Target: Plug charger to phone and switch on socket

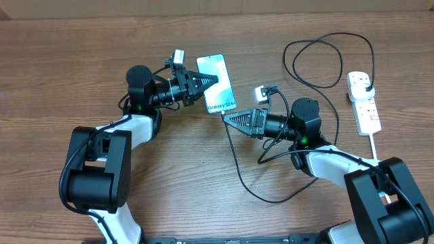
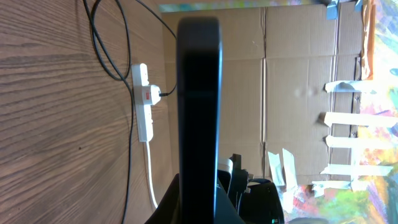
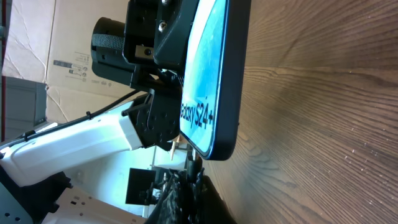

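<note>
The phone (image 1: 217,83) has a blue-cyan screen and is lifted off the table, held about flat, screen up. My left gripper (image 1: 207,83) is shut on its side. In the left wrist view the phone (image 2: 199,112) is a dark upright bar between the fingers of the left gripper (image 2: 199,208). My right gripper (image 1: 227,116) is shut on the charger's connector tip (image 3: 191,163), which meets the phone's (image 3: 208,81) lower end; how deep it sits I cannot tell. The charger cable (image 1: 325,61) loops back to a black plug (image 1: 366,85) in the white socket (image 1: 364,102) at the right.
The charger's slack cable (image 1: 251,183) curves across the table in front of the right arm. The socket's thick white cord (image 1: 375,146) runs toward the right arm's base. A cardboard wall (image 2: 292,93) stands behind the table. The socket (image 2: 144,99) also shows in the left wrist view.
</note>
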Controlling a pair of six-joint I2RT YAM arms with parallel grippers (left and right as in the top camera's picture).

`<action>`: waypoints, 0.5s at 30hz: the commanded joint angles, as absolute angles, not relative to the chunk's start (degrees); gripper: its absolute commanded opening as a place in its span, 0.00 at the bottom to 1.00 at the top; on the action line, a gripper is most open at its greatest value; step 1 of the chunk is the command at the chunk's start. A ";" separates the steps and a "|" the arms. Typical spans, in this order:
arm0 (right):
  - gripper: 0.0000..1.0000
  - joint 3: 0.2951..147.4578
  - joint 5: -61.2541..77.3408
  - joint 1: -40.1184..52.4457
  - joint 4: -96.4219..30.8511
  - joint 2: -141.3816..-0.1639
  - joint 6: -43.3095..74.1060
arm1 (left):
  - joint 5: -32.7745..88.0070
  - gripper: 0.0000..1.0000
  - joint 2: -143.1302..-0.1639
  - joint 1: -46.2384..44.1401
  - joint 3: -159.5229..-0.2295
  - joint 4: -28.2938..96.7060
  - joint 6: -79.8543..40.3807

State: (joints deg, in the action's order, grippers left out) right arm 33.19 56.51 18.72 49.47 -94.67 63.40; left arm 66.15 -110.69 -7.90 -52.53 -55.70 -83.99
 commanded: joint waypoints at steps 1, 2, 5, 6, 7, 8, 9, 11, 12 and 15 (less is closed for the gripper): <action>0.04 33.06 54.57 18.31 50.02 -94.74 63.68 | 67.44 0.04 -110.48 -8.40 -52.38 -56.21 -82.70; 0.04 33.06 54.41 18.31 50.00 -94.74 63.68 | 67.53 0.04 -110.48 -8.40 -52.38 -56.21 -82.72; 0.03 33.06 53.56 18.31 49.39 -94.74 63.66 | 67.57 0.04 -110.48 -8.40 -52.38 -56.21 -82.85; 0.04 33.06 53.15 18.31 49.17 -94.74 63.64 | 67.61 0.04 -110.48 -8.40 -52.38 -56.21 -83.26; 0.04 33.06 52.97 18.31 49.15 -94.74 63.64 | 67.75 0.05 -110.48 -8.40 -52.38 -56.21 -83.92; 0.04 33.06 52.64 18.31 49.15 -94.74 63.61 | 67.83 0.04 -110.48 -8.40 -52.38 -56.21 -84.29; 0.04 33.06 52.16 18.31 49.19 -94.74 63.37 | 68.03 0.04 -110.48 -8.40 -52.38 -56.21 -84.77; 0.04 33.06 51.44 18.31 49.19 -94.74 63.22 | 68.51 0.04 -110.48 -8.40 -52.38 -56.21 -85.56; 0.04 33.06 51.31 18.31 49.19 -94.74 63.22 | 68.62 0.04 -110.48 -8.40 -52.38 -56.21 -85.54; 0.04 33.06 51.00 18.31 49.25 -94.74 63.22 | 68.86 0.04 -110.48 -8.40 -52.38 -56.21 -85.49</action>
State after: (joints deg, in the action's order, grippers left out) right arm 33.19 55.16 18.74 49.01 -94.67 63.35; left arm 65.69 -110.69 -7.88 -52.53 -55.68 -84.07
